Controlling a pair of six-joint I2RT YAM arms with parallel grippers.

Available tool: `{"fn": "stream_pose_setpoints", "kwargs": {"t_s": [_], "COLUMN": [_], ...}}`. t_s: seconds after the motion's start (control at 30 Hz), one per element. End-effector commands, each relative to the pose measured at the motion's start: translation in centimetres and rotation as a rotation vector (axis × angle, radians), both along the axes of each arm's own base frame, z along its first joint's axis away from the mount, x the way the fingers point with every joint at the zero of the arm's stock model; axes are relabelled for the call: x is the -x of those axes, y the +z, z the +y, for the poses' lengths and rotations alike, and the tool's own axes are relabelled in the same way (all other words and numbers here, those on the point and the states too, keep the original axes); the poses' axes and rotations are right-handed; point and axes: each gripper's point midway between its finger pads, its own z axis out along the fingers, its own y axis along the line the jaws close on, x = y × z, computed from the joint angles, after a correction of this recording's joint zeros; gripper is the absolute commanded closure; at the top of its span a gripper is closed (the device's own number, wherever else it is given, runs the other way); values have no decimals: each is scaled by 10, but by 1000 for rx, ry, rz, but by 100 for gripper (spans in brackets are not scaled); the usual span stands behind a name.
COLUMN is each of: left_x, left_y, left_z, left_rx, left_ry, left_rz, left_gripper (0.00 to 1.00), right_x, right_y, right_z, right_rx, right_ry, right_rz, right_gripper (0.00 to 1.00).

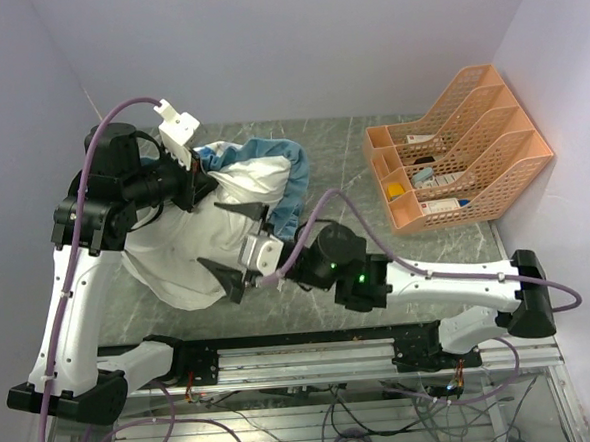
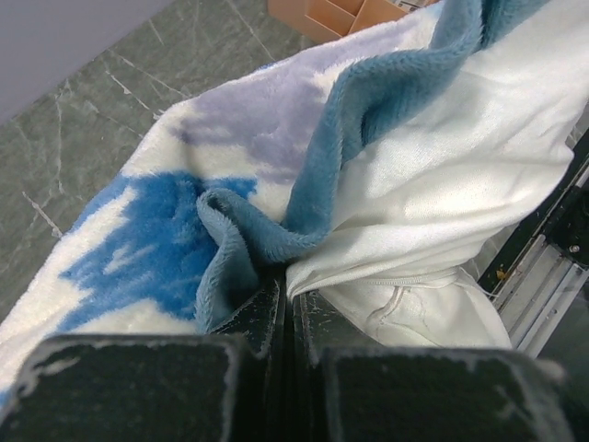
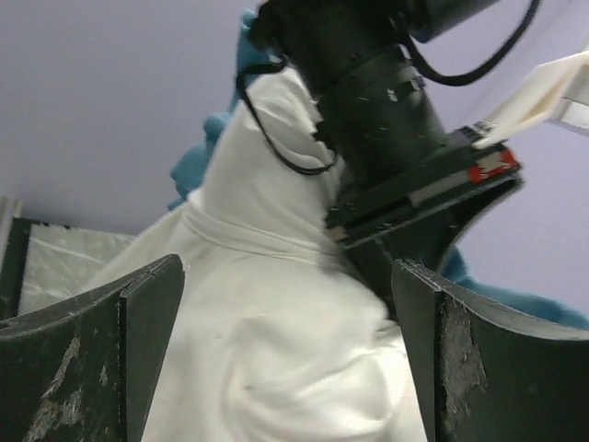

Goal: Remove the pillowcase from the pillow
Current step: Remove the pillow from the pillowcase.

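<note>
Nearest you, at lower centre of the top view, your right gripper [image 1: 237,249] stands wide open. Its fingers straddle the bare white pillow [image 1: 172,254] without gripping it. The pillow's long axis runs from lower left up toward mid-frame over the desk [image 1: 342,168]. Farther back, at the pillow's upper end, your left gripper [image 1: 195,183] is clamped tight on the teal edge of the bunched pillowcase [image 1: 272,164]. Your right arm looks nearer for pinning the pillow, just left of its jaws.
</note>
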Motion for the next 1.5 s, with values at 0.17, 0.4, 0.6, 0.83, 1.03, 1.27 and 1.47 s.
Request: {"fn": "stream_pose_setpoints", "kwargs": {"t_s": [0.17,0.4,0.6,0.83,1.03,1.27,1.47], "left_x": [6,10,14,13,14,26,30], "left_y": [-1,9,9,-2,-2,4,13], "left_z": [-2,-4,-9,-4,-8,-11,-14], "left_rx": [28,37,67,37,64,86,106], "left_ry": [-5,-16,-33,-17,-24,-48,-63], "left_rz": [73,66,101,118,140,172,175], "left_gripper": [93,93,93,93,93,93,93], "right_x": [-29,-54,-99,-85,-92,-133,-127], "right_y": [-44,-62,-63,-21,-34,-79,-96], "right_z": [12,19,13,4,14,33,50], "right_rx": [331,410,434,332,402,508,512], "right_ry": [21,-57,-317,-312,-293,-296,-207], "right_rz": [-6,-9,-121,-210,-210,-143,-9], "right_gripper": [5,5,6,0,0,8,99]}}
